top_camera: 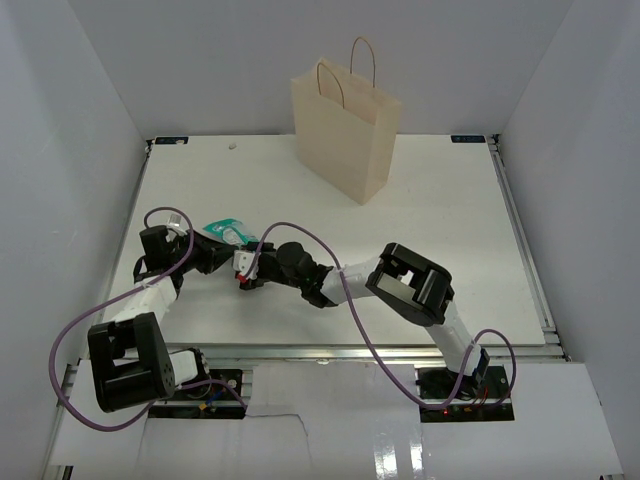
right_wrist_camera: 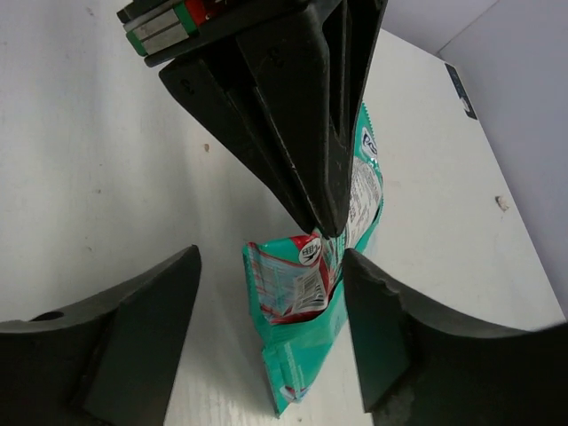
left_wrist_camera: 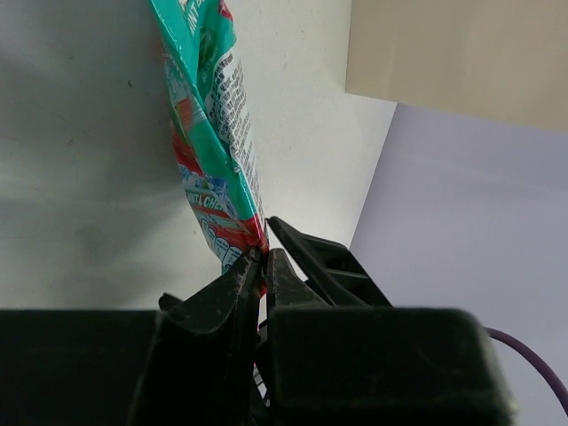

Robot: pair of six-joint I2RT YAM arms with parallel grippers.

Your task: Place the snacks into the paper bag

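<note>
A teal-and-white snack pack (right_wrist_camera: 300, 306) is held up above the white table (top_camera: 420, 240), left of centre. My left gripper (left_wrist_camera: 264, 259) is shut on the pack's (left_wrist_camera: 209, 133) rim, and its black fingers (right_wrist_camera: 293, 115) come down onto the pack from above in the right wrist view. My right gripper (right_wrist_camera: 271, 328) is open around the same pack: the right finger stands close beside it, the left finger well apart. In the top view both grippers meet near the pack (top_camera: 228, 229). The cream paper bag (top_camera: 345, 125) stands upright at the back centre, handles up.
White walls close in the table on the left, back and right. Purple cables (top_camera: 300, 232) loop over both arms. The paper bag's side (left_wrist_camera: 461, 53) shows far off in the left wrist view. A metal rail (top_camera: 520, 240) runs along the table's right edge.
</note>
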